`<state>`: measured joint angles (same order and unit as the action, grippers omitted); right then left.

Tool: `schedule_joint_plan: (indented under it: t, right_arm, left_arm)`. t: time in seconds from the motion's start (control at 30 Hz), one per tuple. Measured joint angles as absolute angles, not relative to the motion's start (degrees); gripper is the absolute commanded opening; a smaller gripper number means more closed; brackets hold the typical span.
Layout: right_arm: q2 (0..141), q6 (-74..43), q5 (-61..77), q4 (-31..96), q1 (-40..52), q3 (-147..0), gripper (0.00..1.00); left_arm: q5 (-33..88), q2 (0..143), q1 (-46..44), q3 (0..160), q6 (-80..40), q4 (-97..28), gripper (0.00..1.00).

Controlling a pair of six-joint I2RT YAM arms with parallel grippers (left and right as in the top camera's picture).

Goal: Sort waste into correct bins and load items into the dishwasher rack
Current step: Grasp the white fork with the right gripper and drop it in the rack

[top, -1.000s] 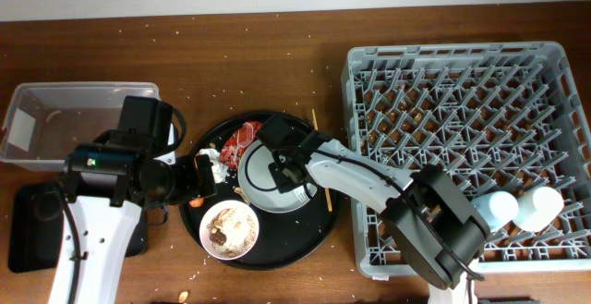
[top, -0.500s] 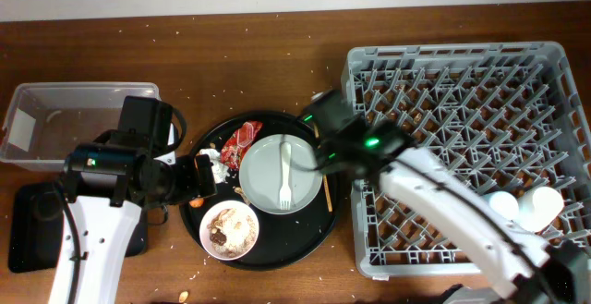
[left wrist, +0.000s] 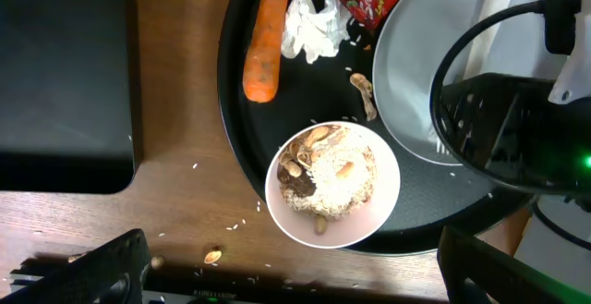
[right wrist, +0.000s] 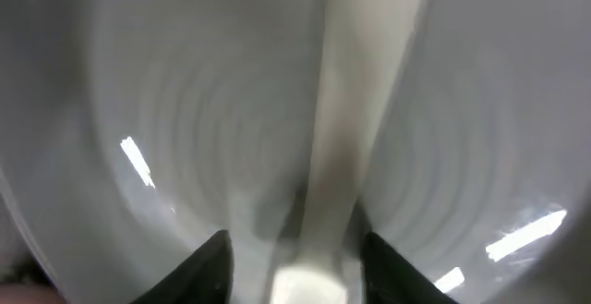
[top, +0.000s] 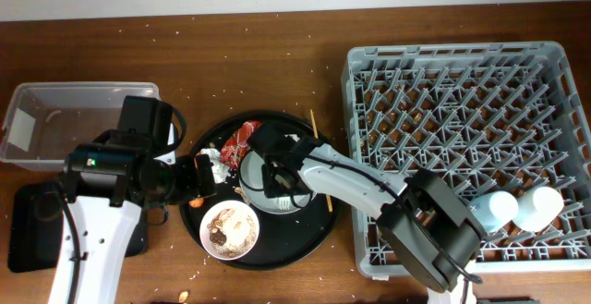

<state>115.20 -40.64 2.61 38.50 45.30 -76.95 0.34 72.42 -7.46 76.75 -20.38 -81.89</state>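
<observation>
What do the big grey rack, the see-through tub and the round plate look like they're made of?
The rack looks like matte grey moulded plastic, going by its uniform lattice of pegs. The tub seems clear plastic: the table shows through its walls. The plate is pale and glossy, with bright glints in the right wrist view; plastic or ceramic, I cannot tell.

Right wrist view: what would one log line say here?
right gripper: open, straddling fork on plate | left gripper: open, holding nothing
</observation>
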Motion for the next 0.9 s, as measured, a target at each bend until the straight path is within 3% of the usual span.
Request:
schedule_joint_plan:
  t: [0.03,0.1,0.33,0.57,0.73,0.77,0.8,0.9]
  right_arm:
    - [115.2,-40.9,2.3,38.5,45.1,-76.9,0.13]
    - [115.4,-41.9,1.3,38.5,44.8,-76.9,0.05]
    - [114.3,-41.6,0.2,45.6,42.0,-78.8,0.04]
    - [94.1,-35.1,-1.5,52.3,35.2,-79.0,0.04]
    - [90.8,-28.9,-6.7,61.2,25.1,-79.2,0.04]
    - [92.3,-27.0,-7.5,62.7,23.6,-79.3,0.18]
    - [94.1,-25.5,-8.1,63.4,23.2,-79.3,0.41]
    - [97.6,-21.7,-9.0,63.5,23.4,-79.3,0.45]
  left_arm:
    - [0.3,72.4,-7.5,76.8,-20.4,-81.9,0.99]
    - [0.3,72.4,-7.5,76.8,-20.4,-81.9,0.99]
    - [0.4,72.4,-7.5,76.8,-20.4,-81.9,0.99]
    - [0.3,72.4,-7.5,76.8,-20.4,-81.9,0.99]
    - [0.4,72.4,-7.5,76.8,-20.4,-81.9,0.99]
    - [0.3,72.4,-7.5,76.8,-20.4,-81.9,0.99]
    - [0.3,72.4,-7.5,76.8,-20.4,-81.9,0.99]
    - [0.3,72.4,-7.5,76.8,-20.4,-81.9,0.99]
